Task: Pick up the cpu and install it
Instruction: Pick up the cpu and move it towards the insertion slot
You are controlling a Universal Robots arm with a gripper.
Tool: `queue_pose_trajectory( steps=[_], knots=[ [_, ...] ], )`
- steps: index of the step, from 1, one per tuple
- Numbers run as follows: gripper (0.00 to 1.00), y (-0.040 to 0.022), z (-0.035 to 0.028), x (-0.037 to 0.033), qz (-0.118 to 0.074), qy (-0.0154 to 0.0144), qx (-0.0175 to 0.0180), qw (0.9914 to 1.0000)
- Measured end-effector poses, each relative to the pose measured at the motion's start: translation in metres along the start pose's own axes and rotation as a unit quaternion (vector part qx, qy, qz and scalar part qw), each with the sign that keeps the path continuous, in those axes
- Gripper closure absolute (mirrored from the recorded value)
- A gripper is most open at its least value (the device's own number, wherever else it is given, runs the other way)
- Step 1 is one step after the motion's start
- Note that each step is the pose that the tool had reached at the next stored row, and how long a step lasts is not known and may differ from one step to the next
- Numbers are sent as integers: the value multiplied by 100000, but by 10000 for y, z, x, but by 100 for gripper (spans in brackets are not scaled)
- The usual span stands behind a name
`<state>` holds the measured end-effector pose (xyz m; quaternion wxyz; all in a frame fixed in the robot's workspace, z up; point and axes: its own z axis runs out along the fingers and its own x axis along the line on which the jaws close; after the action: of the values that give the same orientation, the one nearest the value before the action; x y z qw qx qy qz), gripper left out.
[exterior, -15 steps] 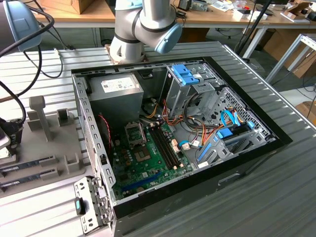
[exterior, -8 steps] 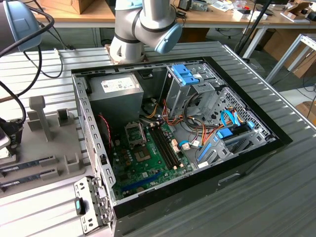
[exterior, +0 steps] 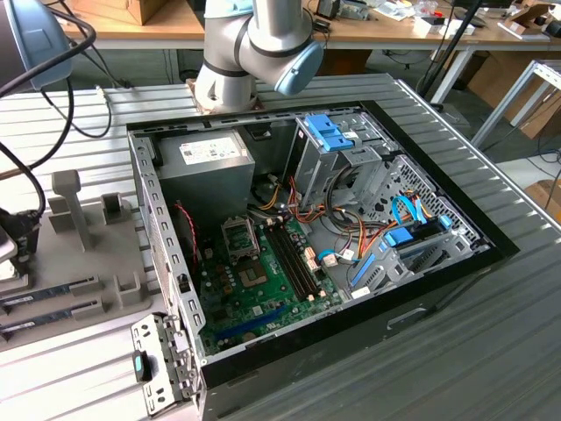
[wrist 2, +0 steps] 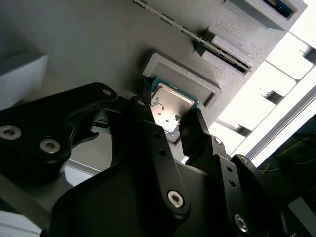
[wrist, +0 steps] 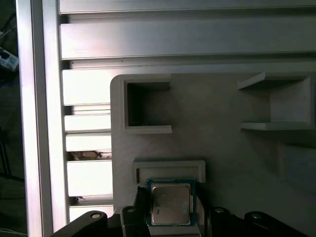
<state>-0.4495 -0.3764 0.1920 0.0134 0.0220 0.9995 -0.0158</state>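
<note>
The cpu point(wrist 2: 170, 106) is a small square chip with a pale silvery top and a green rim. It lies at a raised frame on a grey printed holder point(wrist: 222, 148), and it also shows in the first wrist view point(wrist: 171, 203). My gripper point(wrist 2: 168, 116) straddles it, with one black finger point(wrist 2: 144, 111) against each of two opposite edges, so it looks shut on the chip. In the exterior view, the open computer case point(exterior: 421, 289) holds the green board with its cpu socket point(exterior: 238, 235).
The grey holder point(exterior: 88, 237) with slots and posts sits at the exterior view's left, beside the case, with long thin memory sticks point(exterior: 44, 294) lying in it. The arm's base point(exterior: 254, 44) stands behind the case. Cables, drive bays and a power supply point(exterior: 202, 158) crowd the case.
</note>
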Motion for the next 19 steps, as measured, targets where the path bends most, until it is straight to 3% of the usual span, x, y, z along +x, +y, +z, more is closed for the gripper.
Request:
queue_pose_trajectory(
  steps=[19],
  knots=[
    [53, -4, -136, -4, 0, -9, -15, 100000]
  ],
)
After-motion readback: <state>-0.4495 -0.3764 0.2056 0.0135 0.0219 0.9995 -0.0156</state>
